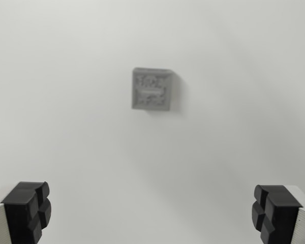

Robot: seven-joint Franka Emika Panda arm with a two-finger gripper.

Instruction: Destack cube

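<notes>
Cube (152, 90) on a plain white surface (81, 152), seen from above, blurred.

Grey, square-faced, with a raised rim and a mottled pattern on the top face too soft to read; set a little above the middle of the wrist view, with a faint shadow along its right side. Impossible to tell whether one cube or a stack. Gripper (152, 213) high over the surface, spread wide and holding nothing. Black fingertips (28, 208) at the bottom corners, one at each side, well apart from the cube.
</notes>
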